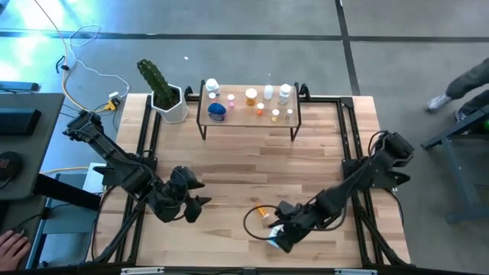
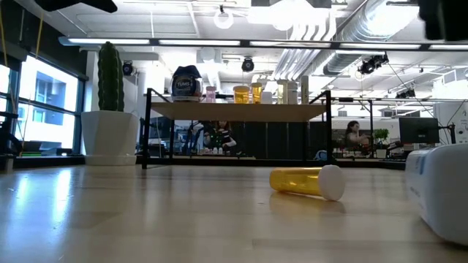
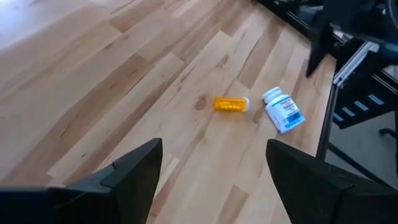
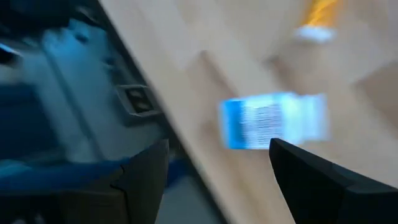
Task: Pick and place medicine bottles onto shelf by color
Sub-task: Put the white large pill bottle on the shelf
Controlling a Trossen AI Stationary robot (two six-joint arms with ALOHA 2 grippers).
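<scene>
— Medicine bottles first: where are they, measured from the claws?

— Two lie loose on the wooden table. An orange vial with a white cap is on its side, just beyond the right gripper, on the side toward the shelf. A white bottle with a blue label lies on its side right at that gripper's fingertips, near the table's front edge. The right wrist view shows it ahead of the spread fingers, not between them.

— So that claw holds nothing?

— Nothing; its fingers stand apart, empty.

— And the left one?

— The left gripper hangs over the front half of the table, well to the side of both bottles. Its fingers are spread wide, and its wrist view looks across at the orange vial and the white bottle, which lie near each other but apart.

— The rest?

— Standing on the shelf top, far beyond both claws: a white bottle, a blue one, orange ones, several small pale vials. A white pot with a cactus sits beside the shelf's end.
</scene>
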